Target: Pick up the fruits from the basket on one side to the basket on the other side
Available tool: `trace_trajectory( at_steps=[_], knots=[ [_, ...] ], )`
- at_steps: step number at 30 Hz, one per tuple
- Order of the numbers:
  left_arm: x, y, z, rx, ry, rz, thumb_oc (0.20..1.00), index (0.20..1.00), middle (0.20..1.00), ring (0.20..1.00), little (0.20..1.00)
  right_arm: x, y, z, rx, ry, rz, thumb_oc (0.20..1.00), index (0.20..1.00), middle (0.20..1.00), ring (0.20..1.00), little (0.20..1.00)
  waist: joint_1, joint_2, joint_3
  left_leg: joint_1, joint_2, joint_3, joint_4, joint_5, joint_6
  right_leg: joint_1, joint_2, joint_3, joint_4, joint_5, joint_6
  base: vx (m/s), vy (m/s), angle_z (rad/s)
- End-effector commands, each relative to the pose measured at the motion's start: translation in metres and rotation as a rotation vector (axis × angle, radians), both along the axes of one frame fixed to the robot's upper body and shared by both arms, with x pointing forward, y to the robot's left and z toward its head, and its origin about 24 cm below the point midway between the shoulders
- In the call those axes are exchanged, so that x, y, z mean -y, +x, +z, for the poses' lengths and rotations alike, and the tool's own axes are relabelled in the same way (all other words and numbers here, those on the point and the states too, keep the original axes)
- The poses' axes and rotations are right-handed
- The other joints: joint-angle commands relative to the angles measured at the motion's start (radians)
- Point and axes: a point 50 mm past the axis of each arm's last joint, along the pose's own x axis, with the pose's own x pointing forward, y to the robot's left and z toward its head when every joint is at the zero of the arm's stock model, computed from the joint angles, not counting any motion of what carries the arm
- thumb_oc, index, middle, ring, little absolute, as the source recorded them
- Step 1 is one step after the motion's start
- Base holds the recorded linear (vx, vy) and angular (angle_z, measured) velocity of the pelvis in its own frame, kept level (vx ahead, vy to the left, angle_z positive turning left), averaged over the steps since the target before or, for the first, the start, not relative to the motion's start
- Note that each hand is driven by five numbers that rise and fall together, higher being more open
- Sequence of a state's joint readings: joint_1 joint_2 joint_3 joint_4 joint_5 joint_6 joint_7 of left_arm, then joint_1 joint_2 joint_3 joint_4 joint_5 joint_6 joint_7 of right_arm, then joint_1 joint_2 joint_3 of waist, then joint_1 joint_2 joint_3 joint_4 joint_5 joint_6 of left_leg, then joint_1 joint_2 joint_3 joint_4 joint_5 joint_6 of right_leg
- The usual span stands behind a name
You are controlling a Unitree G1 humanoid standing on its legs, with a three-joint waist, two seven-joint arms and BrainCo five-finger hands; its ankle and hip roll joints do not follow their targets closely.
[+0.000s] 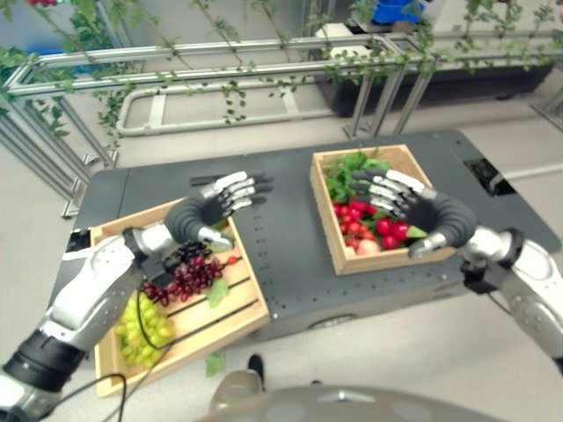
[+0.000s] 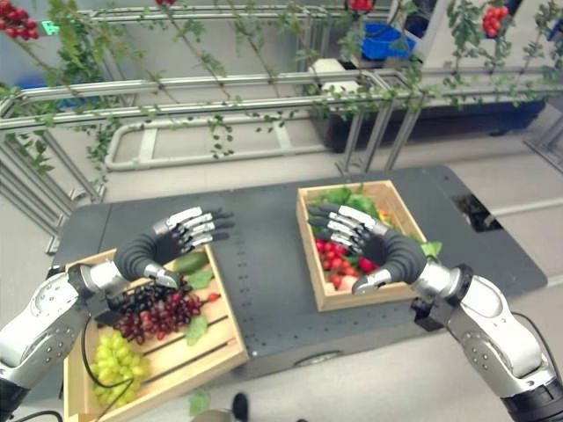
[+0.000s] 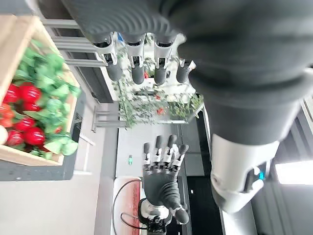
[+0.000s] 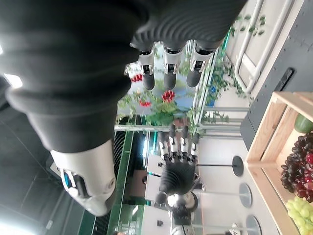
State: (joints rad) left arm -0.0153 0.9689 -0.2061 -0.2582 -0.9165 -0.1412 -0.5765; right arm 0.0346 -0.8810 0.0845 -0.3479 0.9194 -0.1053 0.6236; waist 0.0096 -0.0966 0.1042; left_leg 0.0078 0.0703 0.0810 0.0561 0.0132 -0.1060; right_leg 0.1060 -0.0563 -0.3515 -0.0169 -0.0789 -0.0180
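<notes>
Both hands hover with fingers straight, holding nothing: the left hand (image 1: pixel 211 207) over the lower-left basket (image 1: pixel 251 303) of grapes (image 1: pixel 180 280), the right hand (image 1: pixel 409 204) over the centre-right basket (image 1: pixel 324 227) of red fruit (image 1: pixel 387 230). A loose grip could shed grapes onto the tabletop (image 1: pixel 281 237).
</notes>
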Motion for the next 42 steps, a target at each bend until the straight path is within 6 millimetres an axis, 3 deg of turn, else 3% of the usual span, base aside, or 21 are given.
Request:
trace_trajectory(
  at_steps=[1,2,10,13,18,20,21,25,34,38,42],
  knots=[
    [-0.003,0.001,0.016,0.090,-0.035,0.013,1.000,1.000,1.000,1.000,1.000,0.003,0.000,0.022,0.106,0.067,-0.009,1.000,1.000,1.000,1.000,1.000,-0.007,0.006,-0.055,-0.003,0.004,0.035,0.018,-0.060,0.016,-0.049,-0.012,-0.035,0.014,0.027,0.091,-0.02,0.147,0.66],
    [-0.006,0.001,0.013,0.079,-0.024,0.025,1.000,1.000,1.000,1.000,1.000,0.004,-0.001,0.020,0.106,0.082,-0.024,1.000,1.000,1.000,1.000,1.000,-0.017,0.021,-0.065,0.014,0.029,0.101,-0.032,-0.033,0.009,-0.045,-0.010,-0.058,0.006,0.027,0.091,-0.02,0.103,0.68],
    [-0.012,0.000,0.012,0.088,0.018,0.052,1.000,1.000,1.000,1.000,1.000,0.002,0.001,0.012,0.096,0.080,-0.042,1.000,1.000,1.000,1.000,1.000,0.012,0.041,-0.090,0.042,-0.035,0.094,-0.117,-0.031,0.044,-0.027,-0.068,-0.085,-0.014,0.071,0.133,0.02,0.241,0.34],
    [-0.015,-0.002,0.015,0.103,0.039,0.059,1.000,1.000,1.000,1.000,1.000,-0.004,0.004,0.007,0.086,0.062,-0.029,1.000,1.000,1.000,1.000,1.000,0.029,0.058,-0.082,0.046,-0.085,0.082,-0.125,-0.050,0.085,-0.062,-0.131,-0.074,0.075,0.074,0.158,0.02,0.330,-0.03],
    [-0.016,-0.004,0.018,0.124,0.046,0.063,1.000,1.000,1.000,1.000,1.000,-0.010,0.006,0.005,0.092,0.068,-0.011,1.000,1.000,1.000,1.000,1.000,0.029,0.072,-0.051,0.051,-0.102,0.080,-0.136,-0.051,0.109,-0.135,-0.183,-0.039,0.212,0.112,0.183,-0.02,0.200,-0.05],
    [-0.016,-0.004,0.019,0.129,0.053,0.064,1.000,1.000,1.000,1.000,1.000,-0.012,0.006,0.003,0.089,0.064,-0.009,1.000,1.000,1.000,1.000,1.000,0.027,0.076,-0.045,0.049,-0.098,0.077,-0.138,-0.046,0.109,-0.153,-0.182,-0.022,0.238,0.113,0.185,-0.01,0.037,-0.06],
    [-0.017,-0.003,0.020,0.132,0.066,0.063,1.000,1.000,1.000,1.000,1.000,-0.014,0.006,0.003,0.086,0.056,0.005,1.000,1.000,1.000,1.000,1.000,0.021,0.074,-0.052,0.040,-0.095,0.068,-0.143,-0.039,0.101,-0.163,-0.129,0.021,0.164,0.088,0.171,0.02,-0.045,-0.03],
    [-0.015,-0.002,0.024,0.152,0.077,0.052,1.000,1.000,1.000,1.000,1.000,-0.014,0.006,0.007,0.090,0.066,0.013,1.000,1.000,1.000,1.000,1.000,0.019,0.049,-0.065,0.032,-0.098,0.036,-0.143,-0.031,0.087,-0.138,-0.075,0.089,0.055,0.087,0.164,0.06,-0.077,0.19],
    [-0.011,-0.003,0.022,0.154,0.048,0.048,1.000,1.000,1.000,1.000,1.000,-0.005,0.004,0.009,0.085,0.061,-0.015,1.000,1.000,1.000,1.000,1.000,0.020,0.025,-0.105,0.049,-0.085,0.005,-0.143,-0.037,0.067,-0.050,-0.054,0.028,-0.040,0.098,0.156,0.06,-0.056,0.31],
    [-0.019,-0.004,0.017,0.158,0.069,0.113,1.000,1.000,1.000,1.000,1.000,0.001,0.005,0.004,0.080,0.088,-0.075,1.000,1.000,1.000,1.000,1.000,0.018,0.025,-0.116,0.055,-0.084,0.005,-0.143,-0.040,0.068,-0.043,-0.051,0.029,-0.035,0.092,0.154,0.02,-0.011,0.09],
    [-0.039,-0.002,0.010,0.156,0.015,0.257,1.000,1.000,1.000,1.000,1.000,0.020,0.007,0.001,0.099,0.195,-0.240,1.000,1.000,1.000,1.000,1.000,0.015,0.029,-0.123,0.056,-0.083,0.010,-0.143,-0.043,0.068,-0.040,-0.053,0.030,-0.034,0.089,0.153,0.01,0.000,-0.04]
  ],
)
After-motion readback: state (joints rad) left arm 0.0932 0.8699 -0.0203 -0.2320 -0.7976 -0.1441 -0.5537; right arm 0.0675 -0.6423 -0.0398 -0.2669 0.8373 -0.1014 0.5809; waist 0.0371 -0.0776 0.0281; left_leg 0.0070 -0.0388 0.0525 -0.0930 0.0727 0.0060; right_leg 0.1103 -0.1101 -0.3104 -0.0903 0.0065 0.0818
